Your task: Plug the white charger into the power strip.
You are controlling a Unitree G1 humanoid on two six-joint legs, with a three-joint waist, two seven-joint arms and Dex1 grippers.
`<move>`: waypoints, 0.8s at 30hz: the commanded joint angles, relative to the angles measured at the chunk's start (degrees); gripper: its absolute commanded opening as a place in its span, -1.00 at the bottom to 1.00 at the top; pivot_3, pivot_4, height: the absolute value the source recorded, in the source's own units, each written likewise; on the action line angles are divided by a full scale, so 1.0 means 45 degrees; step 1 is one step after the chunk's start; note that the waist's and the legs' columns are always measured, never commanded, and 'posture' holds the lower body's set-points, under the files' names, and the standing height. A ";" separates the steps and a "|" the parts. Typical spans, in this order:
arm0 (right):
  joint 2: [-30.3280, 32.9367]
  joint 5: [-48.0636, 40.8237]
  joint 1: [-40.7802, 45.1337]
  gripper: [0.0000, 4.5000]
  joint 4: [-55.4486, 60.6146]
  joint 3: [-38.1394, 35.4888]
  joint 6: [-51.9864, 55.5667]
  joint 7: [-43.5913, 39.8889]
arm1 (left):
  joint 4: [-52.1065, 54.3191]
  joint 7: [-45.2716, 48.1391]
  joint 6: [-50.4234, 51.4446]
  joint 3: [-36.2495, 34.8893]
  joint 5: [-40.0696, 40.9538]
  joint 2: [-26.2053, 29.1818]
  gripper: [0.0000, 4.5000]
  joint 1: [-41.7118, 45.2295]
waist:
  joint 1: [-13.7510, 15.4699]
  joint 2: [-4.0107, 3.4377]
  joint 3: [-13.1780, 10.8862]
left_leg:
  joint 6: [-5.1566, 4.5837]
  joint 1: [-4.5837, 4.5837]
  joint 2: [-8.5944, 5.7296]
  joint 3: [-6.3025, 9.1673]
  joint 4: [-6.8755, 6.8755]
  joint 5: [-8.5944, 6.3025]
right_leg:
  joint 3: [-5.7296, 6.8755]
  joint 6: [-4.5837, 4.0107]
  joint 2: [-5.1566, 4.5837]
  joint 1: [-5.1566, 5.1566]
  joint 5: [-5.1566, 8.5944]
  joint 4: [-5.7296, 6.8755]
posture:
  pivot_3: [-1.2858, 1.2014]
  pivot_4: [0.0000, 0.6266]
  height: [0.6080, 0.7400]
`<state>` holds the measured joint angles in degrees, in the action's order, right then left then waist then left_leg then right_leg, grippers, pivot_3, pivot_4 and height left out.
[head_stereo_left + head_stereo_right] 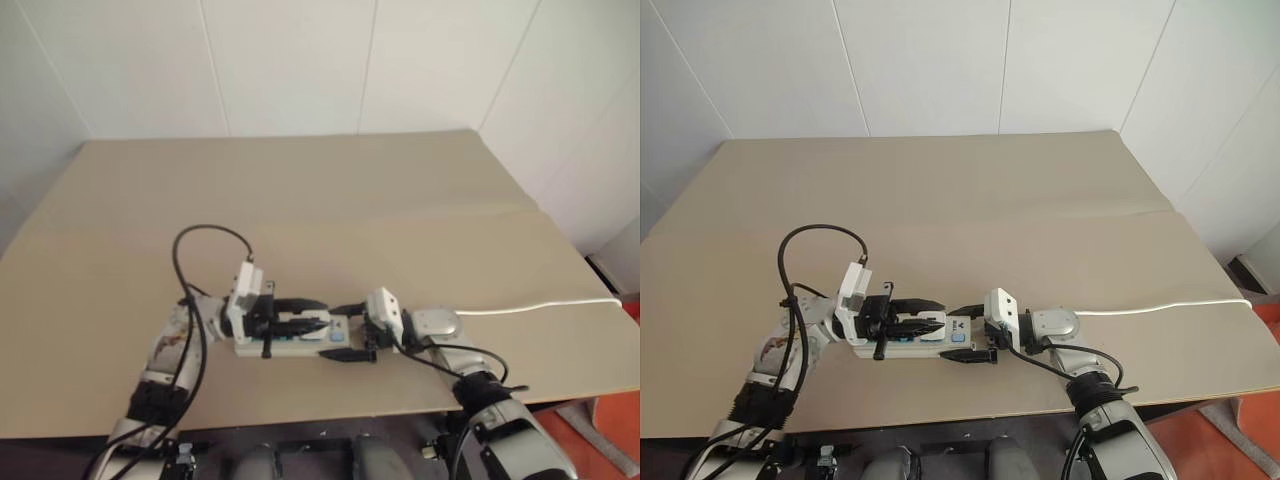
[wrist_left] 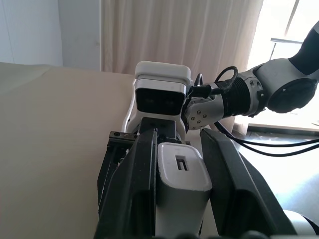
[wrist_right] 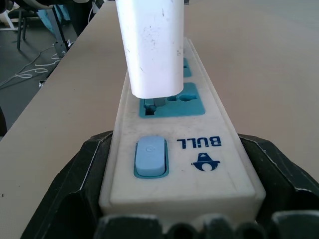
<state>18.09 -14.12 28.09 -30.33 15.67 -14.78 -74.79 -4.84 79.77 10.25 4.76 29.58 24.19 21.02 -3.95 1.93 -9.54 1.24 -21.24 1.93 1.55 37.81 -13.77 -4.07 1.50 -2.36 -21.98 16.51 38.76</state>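
Hidden behind the white charger [image 3: 152, 47]: far sockets of the power strip [image 3: 182, 164]. Cut off at the picture's edge: charger's top, cord [image 1: 540, 306] end. Prongs barely discernible.

Head stereo pair looking forward and down over the table [image 1: 300, 190], both eyes sharing the same tabletop, left wrist camera close behind the white charger [image 2: 180, 174], right wrist camera close along the power strip [image 3: 179, 149].
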 commanded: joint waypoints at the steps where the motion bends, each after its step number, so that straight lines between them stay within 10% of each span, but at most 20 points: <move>1: 0.0207 0.0807 -0.0305 0.52 -0.0421 0.0189 0.0319 0.0346 | 0.0226 0.0104 0.0015 -0.0049 0.0185 0.0068 -0.53 -0.0092 | 0.0000 0.0000 0.0000 | 0.0000 0.0000 0.0000 0.0000 0.0000 0.0000 | 0.0000 0.0000 0.0000 0.0000 0.0000 0.0000 | 0.03 -0.52 1.00; 24: 0.0519 0.0776 -0.0525 0.52 0.0049 0.0084 0.0677 0.0352 | -0.1343 0.0833 -0.1482 0.0458 -0.0975 0.0435 -0.53 -0.0379 | 0.0057 -0.0004 0.0000 | -0.0002 -0.0029 -0.0002 0.0000 -0.0022 -0.0002 | 0.0008 0.0001 -0.0010 -0.0001 -0.0002 -0.0068 | 0.03 -0.52 1.00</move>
<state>18.98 -14.12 26.88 -27.85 15.41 -13.29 -74.38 -8.50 82.20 5.14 6.10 28.26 24.47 20.26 -3.70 1.92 -9.54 1.24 -21.35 1.93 1.54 37.70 -13.78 -4.04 1.50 -2.40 -21.98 16.50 38.45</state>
